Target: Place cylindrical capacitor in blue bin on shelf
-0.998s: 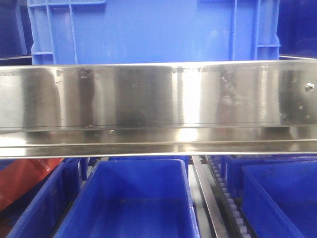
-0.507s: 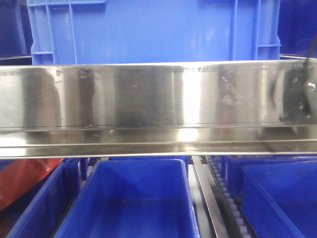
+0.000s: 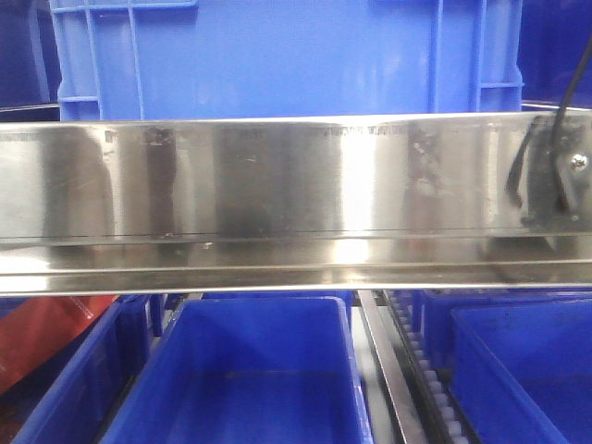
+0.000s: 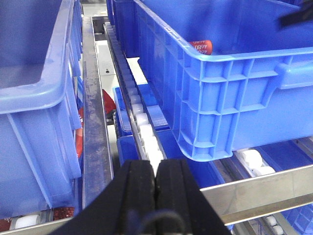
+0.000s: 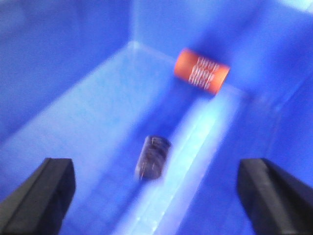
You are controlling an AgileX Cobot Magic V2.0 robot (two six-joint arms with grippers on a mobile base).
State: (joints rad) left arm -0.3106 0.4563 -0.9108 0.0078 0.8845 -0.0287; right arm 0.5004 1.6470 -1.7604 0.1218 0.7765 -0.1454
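Dark cylindrical capacitor (image 5: 153,157) lies inside blue bin (image 5: 73,73).

cylindrical capacitor (image 5: 153,157) blurred; orange cylinder (image 5: 201,71) print unreadable.

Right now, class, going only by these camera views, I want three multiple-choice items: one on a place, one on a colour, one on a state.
1. Where does the cylindrical capacitor lie?
A. on the floor of the blue bin
B. on the steel shelf rail
C. between the left gripper's fingers

2. What colour is the other cylinder, near the bin's corner?
A. green
B. orange
C. white

3. How do the right gripper and left gripper stand?
A. both shut
B. right shut, left open
C. right open, left shut

Answers: 1 A, the right wrist view shows it on its side on the blue floor; 2 B, its body is orange with pale print; 3 C, the right fingers stand wide apart, the left ones meet.
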